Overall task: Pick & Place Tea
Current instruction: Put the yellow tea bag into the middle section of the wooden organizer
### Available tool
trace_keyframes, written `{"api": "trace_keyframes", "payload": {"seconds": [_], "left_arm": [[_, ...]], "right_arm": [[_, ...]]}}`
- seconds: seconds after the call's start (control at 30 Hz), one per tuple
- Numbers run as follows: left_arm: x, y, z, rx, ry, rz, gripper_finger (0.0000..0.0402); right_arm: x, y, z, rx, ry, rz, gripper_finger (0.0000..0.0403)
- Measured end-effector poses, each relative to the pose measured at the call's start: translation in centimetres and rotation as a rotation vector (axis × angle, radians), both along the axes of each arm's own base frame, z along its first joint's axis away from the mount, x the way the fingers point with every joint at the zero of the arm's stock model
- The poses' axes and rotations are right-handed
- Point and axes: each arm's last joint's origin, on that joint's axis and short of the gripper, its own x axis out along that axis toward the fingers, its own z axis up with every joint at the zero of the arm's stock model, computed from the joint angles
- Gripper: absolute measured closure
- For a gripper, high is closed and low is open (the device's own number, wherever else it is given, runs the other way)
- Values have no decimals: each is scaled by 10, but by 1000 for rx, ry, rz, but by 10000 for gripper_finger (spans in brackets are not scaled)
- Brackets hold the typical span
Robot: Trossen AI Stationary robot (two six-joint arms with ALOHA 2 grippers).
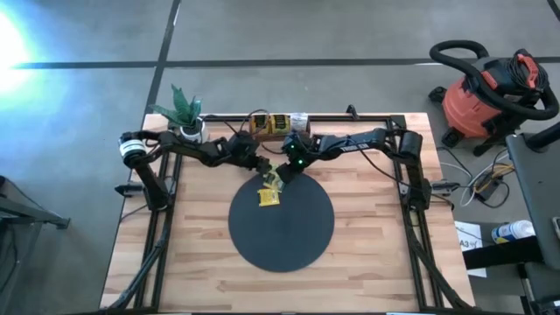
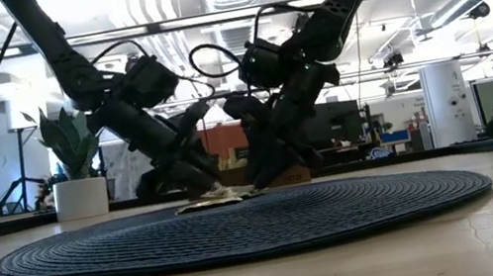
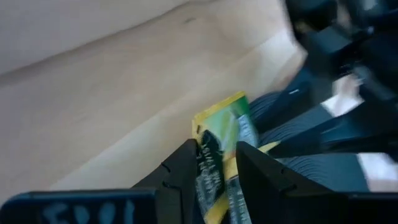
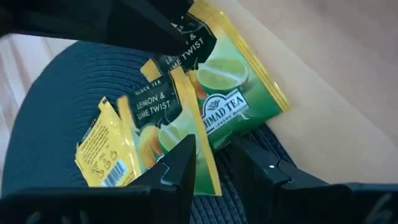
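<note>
**Two claws, one stuck pair of packets at the mat's far edge**

Two dark arms meet over the light wooden counter (image 1: 367, 254), at the far rim of the round black woven mat (image 1: 282, 229). The brown wooden compartment tray (image 1: 271, 124) sits behind them at the counter's back edge.

Left claw (image 3: 217, 163): part open around a green-and-yellow square foil tea packet (image 3: 225, 134), low at the mat rim, half over bare wood. Right claw (image 4: 214, 157): narrowed around the edge of a yellow lemon-lime tea packet (image 4: 127, 140) overlapping the green one (image 4: 233, 93); real pinch or just straddling, can't tell.

Step looks like separating the two. Suggest:
- one claw holds, the other peels slowly sideways
- keep both low so nothing flips
- grip edges only; foil is slippery, creases easily

Orientation: packets are square, no real long axis. Both lie near flat, print up. In the high view the yellow one (image 1: 268, 198) sits roughly square to the counter's edges.
</note>
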Motion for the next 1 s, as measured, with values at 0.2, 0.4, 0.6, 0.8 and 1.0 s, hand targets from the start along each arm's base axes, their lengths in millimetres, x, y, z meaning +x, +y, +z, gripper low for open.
{"api": "trace_keyframes", "payload": {"seconds": [0.2,0.4,0.6,0.8,1.0], "left_arm": [[4,0,4,4,-29,-15,294],[5,1,6,12,-39,-41,311],[7,1,9,31,-45,-56,384],[8,2,11,53,-33,-78,400],[10,3,16,86,-8,-105,401]], "right_arm": [[0,-2,0,-7,-1,5,303],[0,-2,1,-12,-6,6,303],[5,-4,8,-23,-30,7,303],[6,-5,28,-73,-76,49,303],[-7,-3,59,-143,-64,120,303]]}}
